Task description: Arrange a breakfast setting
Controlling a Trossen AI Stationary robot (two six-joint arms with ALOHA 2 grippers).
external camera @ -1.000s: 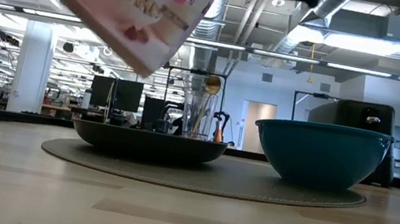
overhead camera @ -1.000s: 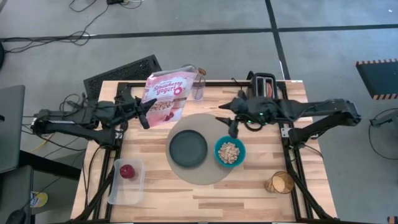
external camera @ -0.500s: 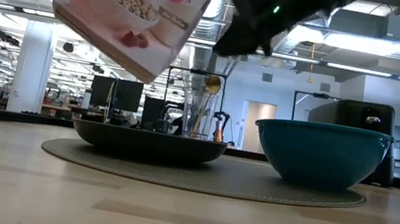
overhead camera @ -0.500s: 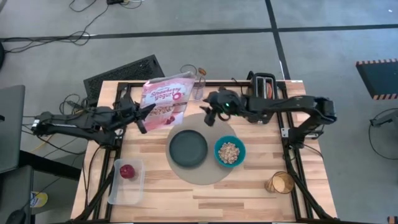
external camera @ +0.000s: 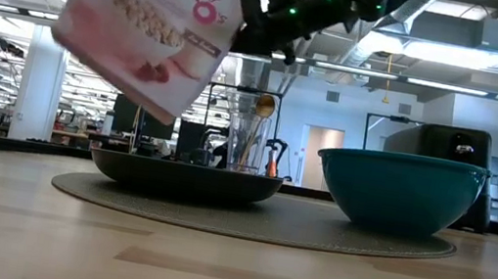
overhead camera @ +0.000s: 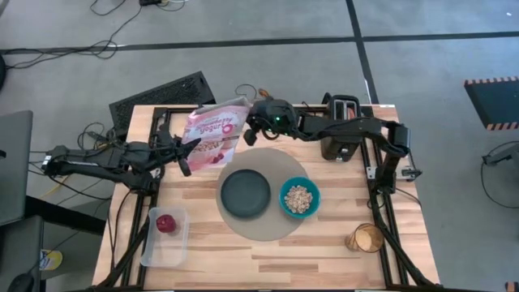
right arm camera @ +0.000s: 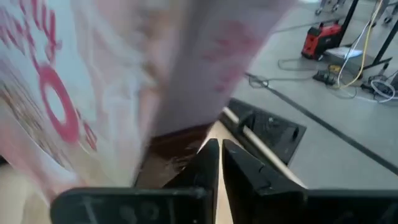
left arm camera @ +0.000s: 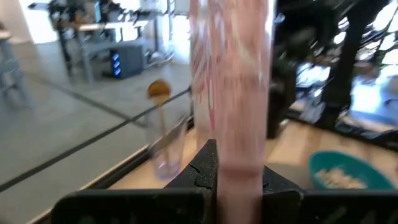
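My left gripper [overhead camera: 185, 152] is shut on a pink cereal box [overhead camera: 212, 132] held in the air over the table's far left. My right gripper [overhead camera: 250, 130] reaches across to the box's top corner [external camera: 241, 8]; its fingers [right arm camera: 208, 163] stand nearly together. A dark grey plate [overhead camera: 246, 193] and a teal bowl [overhead camera: 299, 198] of beige cereal sit on the round grey mat [overhead camera: 274, 162]. The red apple [overhead camera: 165, 224] lies in a clear tub. A gold spoon [external camera: 264, 105] stands in a glass. An amber glass cup stands near the front right. My left gripper pinches the box's left edge between its two fingers, which come level from the table's left. The box shows edge-on between them, lifted clear of the table and tilted. My right gripper is at the box's top corner; whether it touches the box I cannot tell.
A black toaster [overhead camera: 342, 122] stands at the far right, under my right arm. The clear tub [overhead camera: 165, 237] is at the front left. The glass [external camera: 247, 134] stands at the far edge behind the plate. Bare wood lies along the front edge.
My right gripper has swung from above the bowl toward the table's far left, up to the box's top corner. The box, in my left gripper, has sunk a little.
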